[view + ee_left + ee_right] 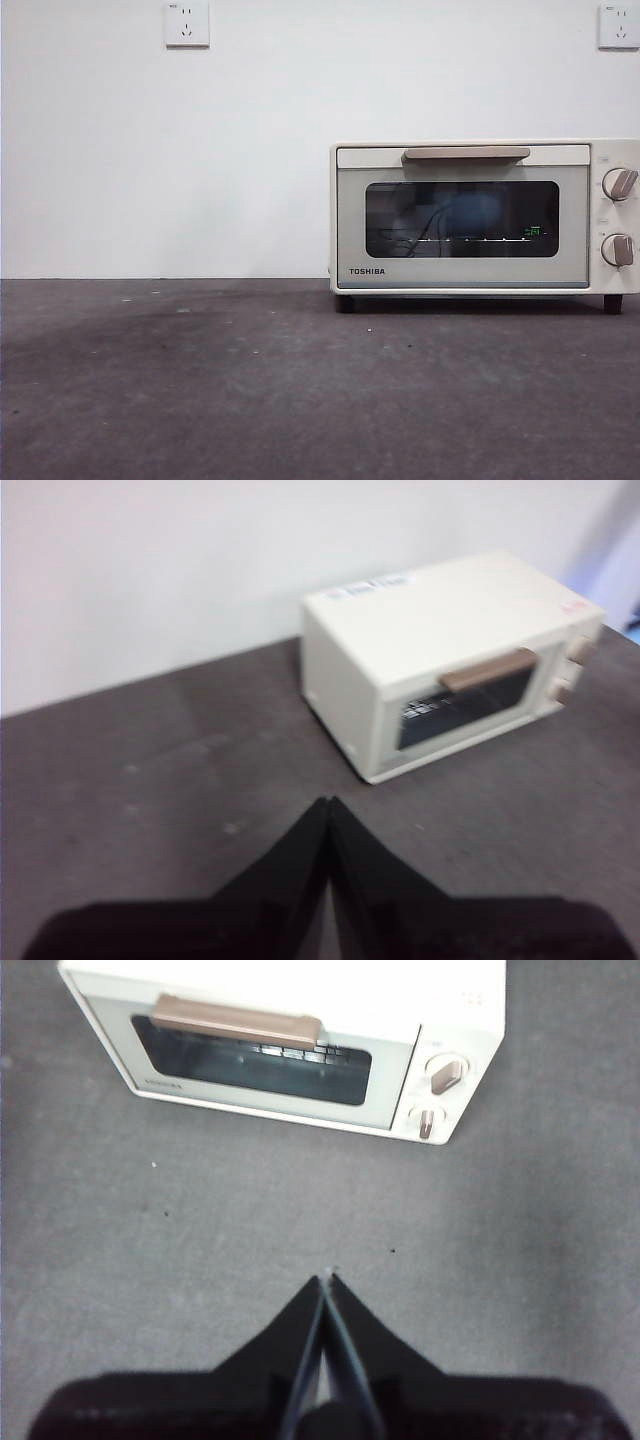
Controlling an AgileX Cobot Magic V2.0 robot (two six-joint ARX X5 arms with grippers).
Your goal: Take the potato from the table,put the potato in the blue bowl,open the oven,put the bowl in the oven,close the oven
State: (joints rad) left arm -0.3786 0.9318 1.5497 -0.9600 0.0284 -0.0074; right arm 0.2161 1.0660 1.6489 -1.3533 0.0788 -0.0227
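Note:
The cream-white oven (352, 232) stands on the table (250, 390) at the right, against the wall, its dark glass door closed under the beige handle (466, 153). Through the glass a dim bluish round shape, the blue bowl (478, 213), shows inside. The potato is hidden. Neither arm appears in the front view. My left gripper (328, 802) hangs shut and empty above the table, off the oven's (440, 610) left front corner. My right gripper (326, 1280) is also shut and empty, above the table in front of the oven (300, 980).
Two knobs (620, 183) (618, 250) sit on the oven's right side. A white wall with two sockets (187, 22) (618, 24) stands close behind. Bare dark grey table spreads left of and in front of the oven.

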